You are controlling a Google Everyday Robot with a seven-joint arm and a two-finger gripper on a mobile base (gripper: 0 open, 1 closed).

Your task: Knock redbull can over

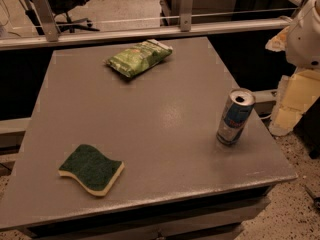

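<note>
Seeing redbull can (pixel 235 116) standing upright on counter (pixel 150 119). Spotting pincer (pixel 306 31) hanging up-right of can, well apart; not managing to tell clenched or released.

Wide angled view — down onto table (pixel 165 119)

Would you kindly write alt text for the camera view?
A redbull can stands upright near the right edge of a grey table, with a green snack bag at the back and a sponge front left. The gripper is at the right edge of the view.
</note>
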